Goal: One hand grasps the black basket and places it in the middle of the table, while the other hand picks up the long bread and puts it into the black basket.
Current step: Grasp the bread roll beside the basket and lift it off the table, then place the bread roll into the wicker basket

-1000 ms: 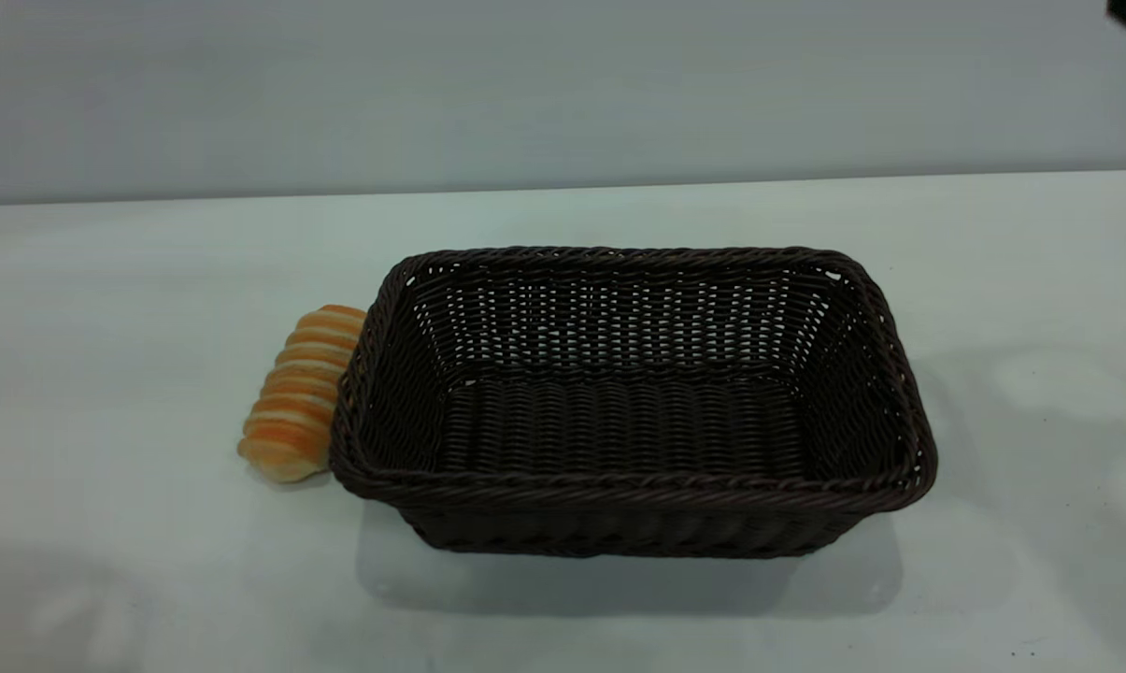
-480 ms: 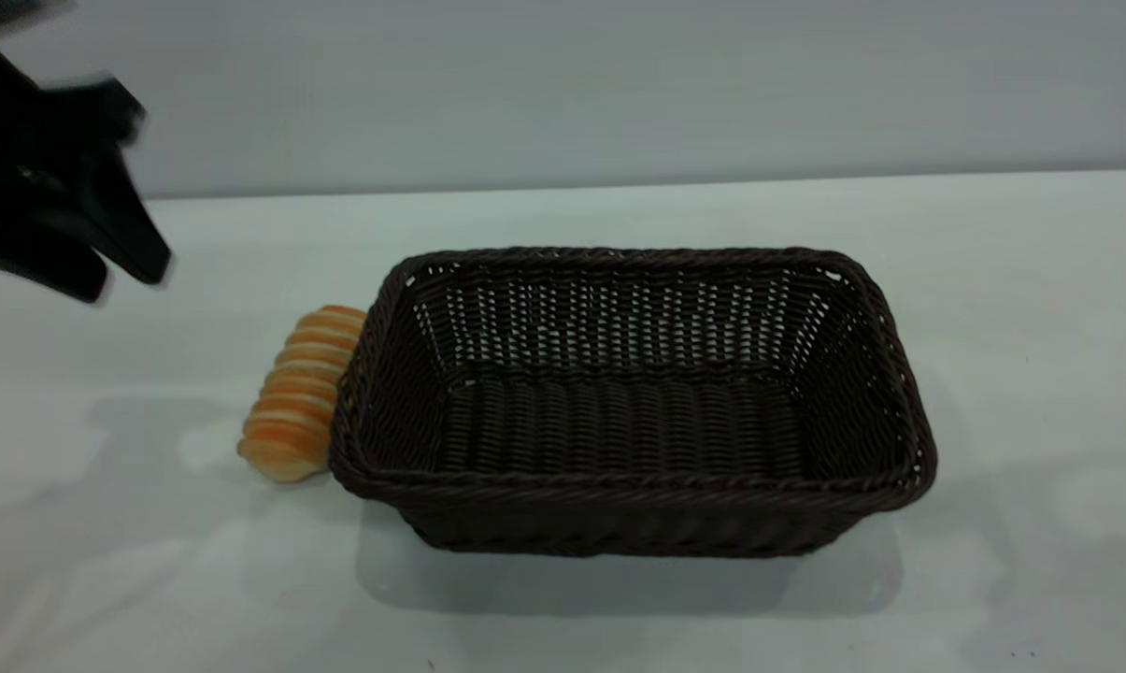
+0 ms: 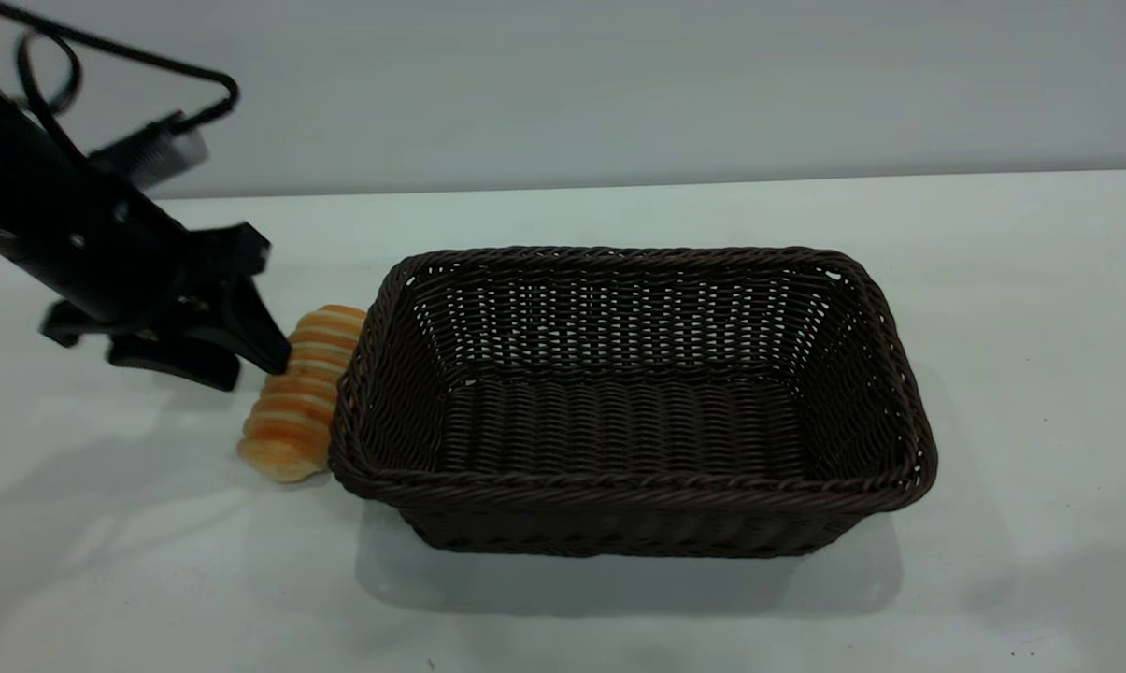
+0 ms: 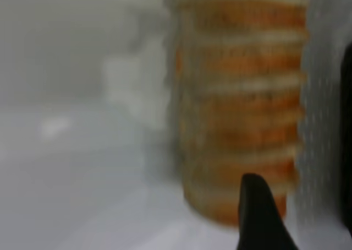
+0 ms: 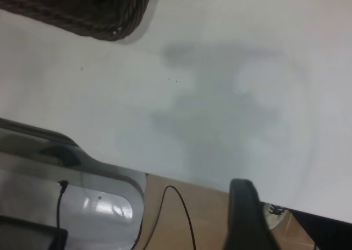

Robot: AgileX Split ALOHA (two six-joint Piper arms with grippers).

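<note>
The black basket [image 3: 633, 402] stands empty in the middle of the white table [image 3: 1020, 308]. The long bread [image 3: 299, 397] lies on the table against the basket's left end, and it takes up about a third of the left wrist view [image 4: 239, 107]. My left gripper [image 3: 254, 366] is open and low at the bread's far left side, with one fingertip [image 4: 256, 206] just in front of the bread. My right gripper [image 5: 246, 211] is outside the exterior view, over the table's edge, and a corner of the basket [image 5: 82, 13] shows in its wrist view.
Past the table's edge the right wrist view shows a grey stand [image 5: 104, 200] and a thin black cable [image 5: 184, 217] on a brown floor. A black cable [image 3: 123, 56] loops above the left arm.
My left arm has swung in from the upper left and come down to the bread. The right arm, seen at the top right corner a second ago, has left the exterior view. Basket and bread have not moved.
</note>
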